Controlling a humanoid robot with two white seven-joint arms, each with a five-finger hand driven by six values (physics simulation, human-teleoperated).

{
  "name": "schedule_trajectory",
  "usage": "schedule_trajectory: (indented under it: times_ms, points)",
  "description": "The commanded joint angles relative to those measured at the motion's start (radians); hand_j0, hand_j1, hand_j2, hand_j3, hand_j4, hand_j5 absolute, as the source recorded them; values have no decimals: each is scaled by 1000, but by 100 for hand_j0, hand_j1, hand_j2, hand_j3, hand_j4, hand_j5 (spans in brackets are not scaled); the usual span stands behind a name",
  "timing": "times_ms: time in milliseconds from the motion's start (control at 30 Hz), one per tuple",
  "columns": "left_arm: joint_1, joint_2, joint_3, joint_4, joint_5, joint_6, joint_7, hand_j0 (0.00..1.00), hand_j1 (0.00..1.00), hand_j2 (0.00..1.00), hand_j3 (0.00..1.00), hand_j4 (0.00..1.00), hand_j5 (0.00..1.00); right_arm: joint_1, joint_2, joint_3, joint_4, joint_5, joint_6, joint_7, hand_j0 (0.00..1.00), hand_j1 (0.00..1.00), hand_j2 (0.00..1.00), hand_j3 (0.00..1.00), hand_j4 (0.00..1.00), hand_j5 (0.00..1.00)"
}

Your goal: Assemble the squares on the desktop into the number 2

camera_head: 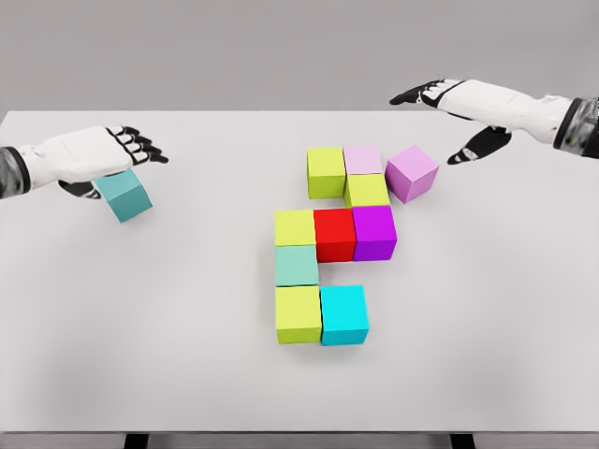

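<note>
Coloured cubes form a partial figure mid-table: a yellow-green cube (326,172), a pale pink cube (363,159), a second yellow-green one (367,191), then a row of yellow-green (295,227), red (334,234) and purple (374,232). Below sit a mint cube (297,266), a yellow-green cube (298,314) and a cyan cube (343,314). A violet cube (412,173) lies turned, touching the upper right of the figure. My left hand (120,159) is open over a teal cube (124,195), tilted at the far left. Open, my right hand (449,117) hovers above and right of the violet cube.
The white table (487,309) reaches the picture's sides, with its front edge near the bottom and its back edge at the grey wall. Bare surface lies left, right and in front of the figure.
</note>
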Motion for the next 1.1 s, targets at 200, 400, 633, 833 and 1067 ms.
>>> schedule_trajectory:
  times_ms: [200, 400, 633, 833, 1067]
  points:
    - [-26, -6, -42, 52, -10, 1, 0, 100, 100, 100, 100, 100, 100, -38, 21, 77, -47, 183, 3, 0, 100, 100, 100, 100, 100, 100]
    - [-25, -19, -49, 77, -22, 1, 0, 100, 100, 100, 100, 100, 100, -71, 44, 112, 30, 209, 85, 0, 100, 100, 100, 100, 100, 100]
    - [-32, -40, -63, 108, -34, 1, 0, 100, 100, 100, 100, 100, 100, -74, 45, 112, 79, 199, 78, 0, 100, 100, 100, 100, 100, 100]
    - [-32, -48, -63, 129, -41, 1, 0, 100, 100, 100, 100, 100, 100, -64, 47, 126, 88, 202, 85, 0, 100, 100, 100, 100, 100, 100]
    - [-38, -69, -65, 160, -61, 1, 0, 100, 100, 100, 100, 100, 100, -66, 80, 138, 185, 210, 82, 0, 100, 100, 100, 100, 100, 100]
